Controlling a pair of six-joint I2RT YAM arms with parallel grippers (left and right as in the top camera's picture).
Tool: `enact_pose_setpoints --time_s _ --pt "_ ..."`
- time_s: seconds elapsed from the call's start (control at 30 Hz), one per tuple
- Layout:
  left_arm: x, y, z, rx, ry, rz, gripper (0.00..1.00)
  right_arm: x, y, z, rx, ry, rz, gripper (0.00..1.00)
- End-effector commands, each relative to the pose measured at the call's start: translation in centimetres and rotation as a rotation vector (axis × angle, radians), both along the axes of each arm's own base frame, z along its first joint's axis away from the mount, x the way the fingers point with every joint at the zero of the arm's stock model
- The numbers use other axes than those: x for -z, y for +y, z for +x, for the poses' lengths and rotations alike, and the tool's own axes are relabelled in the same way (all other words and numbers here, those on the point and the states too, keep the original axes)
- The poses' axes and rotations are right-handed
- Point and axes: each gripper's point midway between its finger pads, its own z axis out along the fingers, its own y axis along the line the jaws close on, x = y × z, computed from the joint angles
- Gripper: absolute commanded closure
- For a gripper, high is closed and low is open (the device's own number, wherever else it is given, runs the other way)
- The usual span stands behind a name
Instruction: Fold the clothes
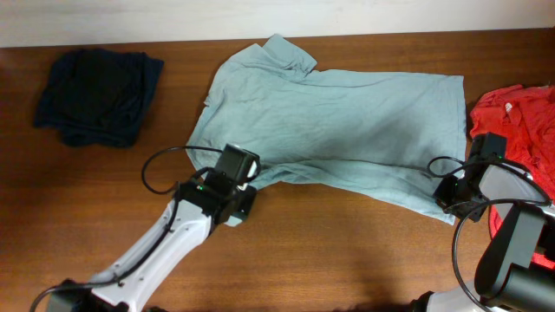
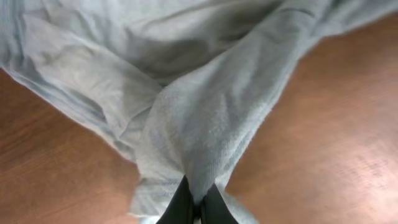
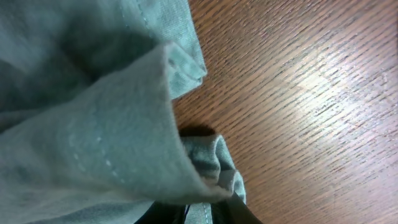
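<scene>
The T-shirt (image 1: pixel 347 121) lay on the tabletop (image 1: pixel 347 260) toward its far edge, long axis left to right. The left gripper (image 1: pixel 250 178) pinched its near edge and the right gripper was part open at it, so the cloth stretched away from both.

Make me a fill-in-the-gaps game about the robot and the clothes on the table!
1. The left arm's jaws are shut on the near edge of the pale grey-teal ____.
2. The ____ shirt lies bunched beside the right arm.
3. The dark navy garment sits on the ____ arm's side of the table.
Missing words: T-shirt; red; left.
</scene>
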Motion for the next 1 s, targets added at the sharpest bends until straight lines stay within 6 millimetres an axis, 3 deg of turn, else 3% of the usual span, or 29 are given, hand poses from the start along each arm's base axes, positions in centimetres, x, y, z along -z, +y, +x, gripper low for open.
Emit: enact_pose_setpoints --time_s 0.0,0.2,0.6,0.77,0.97 --pt "-1.1 -1.7 -0.5 0.022 -0.015 -0.029 0.98 3.1 1.7 -2.6 0.010 0.102 0.078 0.80" --pt "-1.0 -3.3 -1.7 0.085 -0.009 -0.021 0.95 3.1 1.7 -2.6 0.010 0.102 0.078 0.80" --pt "-0.7 -3.0 -2.1 0.085 0.010 -0.008 0.87 3.1 1.7 -2.6 0.010 0.103 0.079 0.80" --pt "-0.7 -3.6 -2.6 0.103 0.032 -0.039 0.98 3.1 1.7 -2.6 0.010 0.103 0.078 0.80" --pt "-0.4 -6.7 -5.5 0.182 0.135 -0.148 0.99 3.1 1.7 -2.6 0.010 0.103 0.078 0.80"
